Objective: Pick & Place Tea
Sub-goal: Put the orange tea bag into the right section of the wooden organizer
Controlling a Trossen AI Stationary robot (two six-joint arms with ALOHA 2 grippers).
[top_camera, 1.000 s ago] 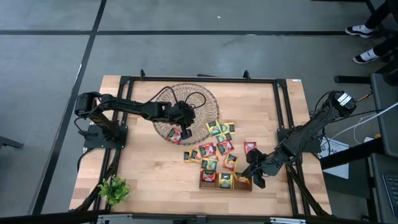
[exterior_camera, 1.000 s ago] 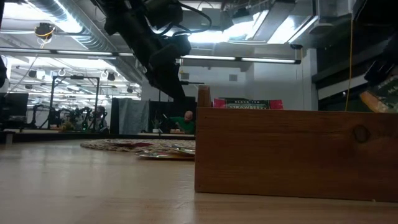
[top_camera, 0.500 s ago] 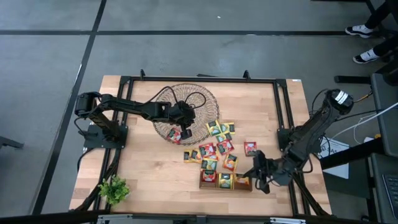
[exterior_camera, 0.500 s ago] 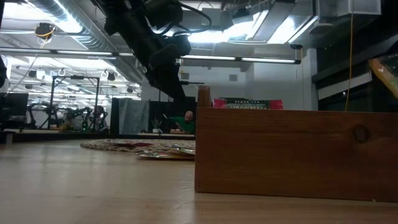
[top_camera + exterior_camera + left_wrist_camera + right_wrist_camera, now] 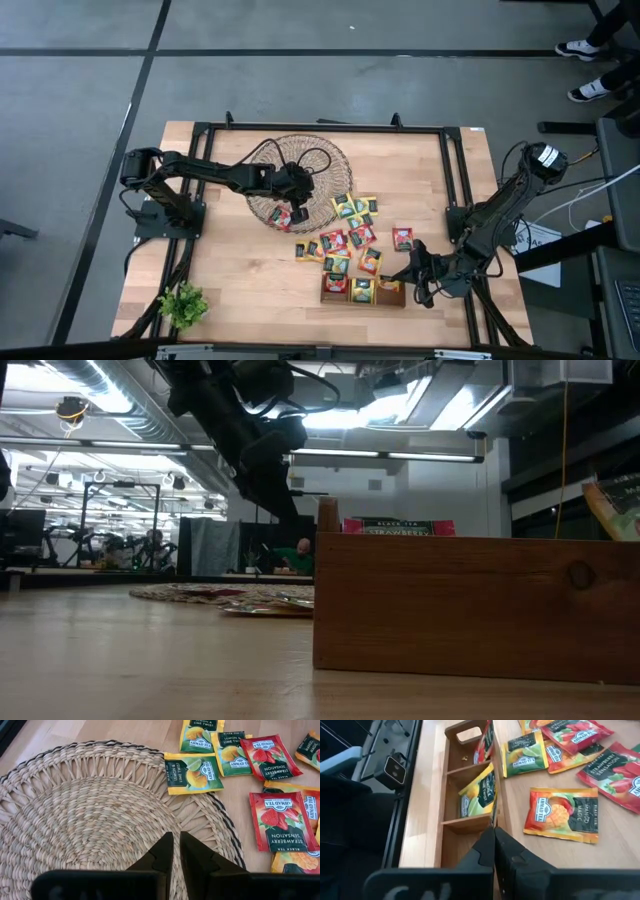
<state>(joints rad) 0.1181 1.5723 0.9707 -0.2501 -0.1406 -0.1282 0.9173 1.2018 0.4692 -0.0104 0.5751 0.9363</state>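
Several tea sachets (image 5: 350, 235) lie loose on the table between the round wicker dish (image 5: 298, 180) and the narrow wooden tray (image 5: 362, 298). One lemon sachet (image 5: 192, 772) rests on the dish's rim. Sachets lean in the tray's far compartment (image 5: 482, 745) and its middle one (image 5: 482, 790). Another sachet (image 5: 615, 505) sticks up tilted above the tray's right end. My left gripper (image 5: 176, 850) hangs over the dish, only a slit between its fingers and nothing in it. My right gripper (image 5: 494, 837) is shut at the tray's right end, over its long wall. My right gripper's shut fingertips (image 5: 487, 845) stand at the top edge of the tray's long wall (image 5: 495, 815), slanting down from the table's right side. I cannot tell whether they touch the wall or the sachet at that end; the fingers hide the spot.
A mango sachet (image 5: 562, 815) lies flat on the table beside the tray. A small green plant (image 5: 183, 305) stands at the near left corner. Black frame rails (image 5: 455, 180) run along the table's sides. A person's shoes (image 5: 590, 50) show on the floor at the far right.
My right arm has swung toward the table's near edge and its wrist has rolled, the shut fingertips staying by the tray's right end. In the low view the sachet above that end has turned from a thin sliver to a tilted face.
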